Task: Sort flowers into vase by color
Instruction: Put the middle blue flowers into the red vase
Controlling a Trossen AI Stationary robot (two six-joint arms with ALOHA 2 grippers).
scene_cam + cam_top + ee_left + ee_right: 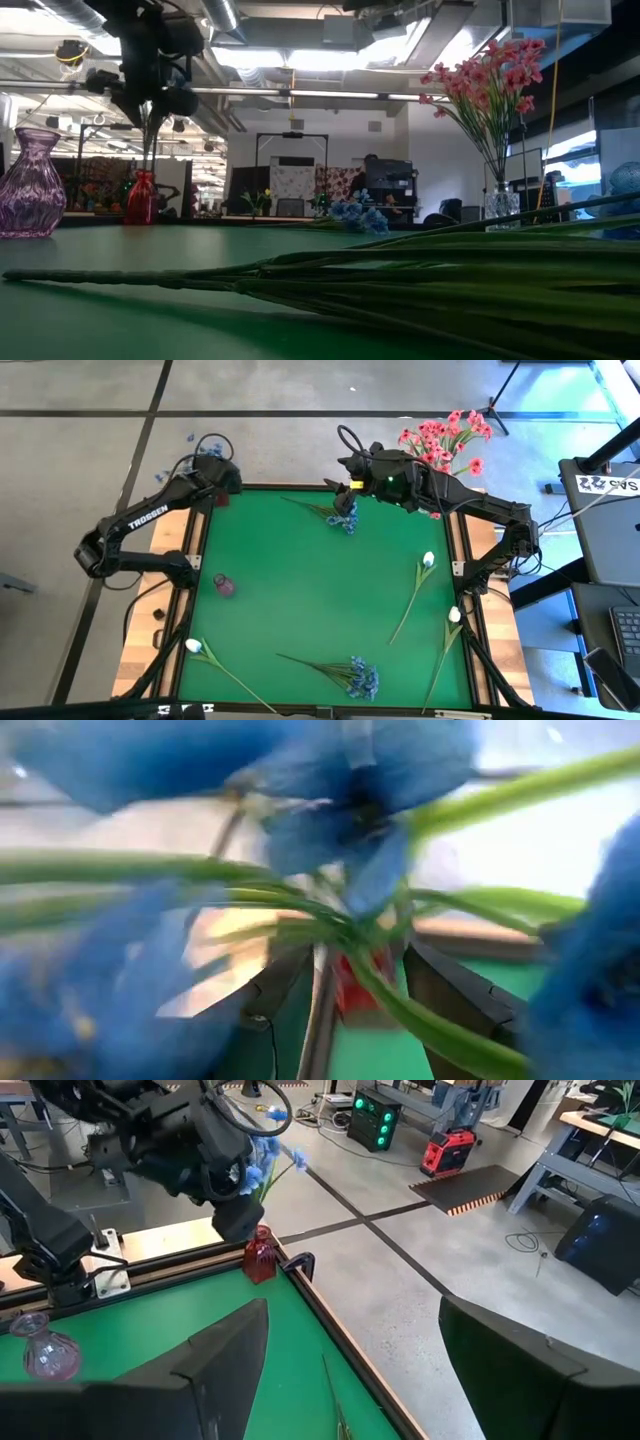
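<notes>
Left jaws (243, 1230) part open around blue sprig (268, 1155) in red vase (260, 1255), right jaws (350, 1370) spread, unladen.

One camera looks straight down on the whole green table (300, 600). One sits at tabletop height, looking level into the room. Each wrist camera looks forward past its fingers. The top and right wrist views share the purple vase (224, 585).

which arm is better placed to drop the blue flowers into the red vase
Left. Its gripper is part open around the blue sprig, whose stems are already in the red vase. The right gripper is open over another blue sprig on the table.
</notes>
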